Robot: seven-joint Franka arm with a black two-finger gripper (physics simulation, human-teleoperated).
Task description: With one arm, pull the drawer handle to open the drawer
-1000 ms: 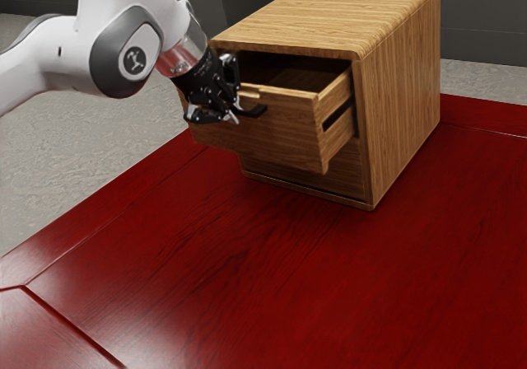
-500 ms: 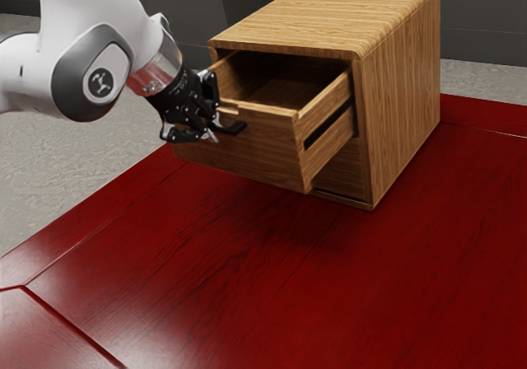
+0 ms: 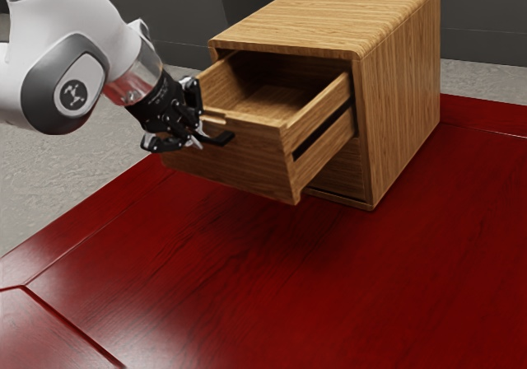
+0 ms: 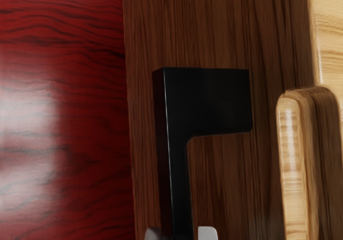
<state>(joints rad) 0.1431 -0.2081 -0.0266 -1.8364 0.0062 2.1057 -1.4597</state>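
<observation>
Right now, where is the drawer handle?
In the exterior view's left half, the drawer handle juts from the drawer front at the gripper, above the red table.

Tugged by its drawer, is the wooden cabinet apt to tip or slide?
Probably won't tip: the cabinet is boxy, broad base flat on the table. It might slide; the table looks glossy. The black handle, gripped by the gripper, looks rigid.

Cabinet point(image 3: 395, 81) on the table point(image 3: 329, 287), toward the exterior view's right and back. Drawer point(image 3: 247, 159) in its upper part, sticking well out toward the left and front, over the table. Handle point(image 3: 216, 137) on the drawer's front, gripper point(image 3: 196, 133) right at it, arm point(image 3: 74, 64) off to the left.
</observation>
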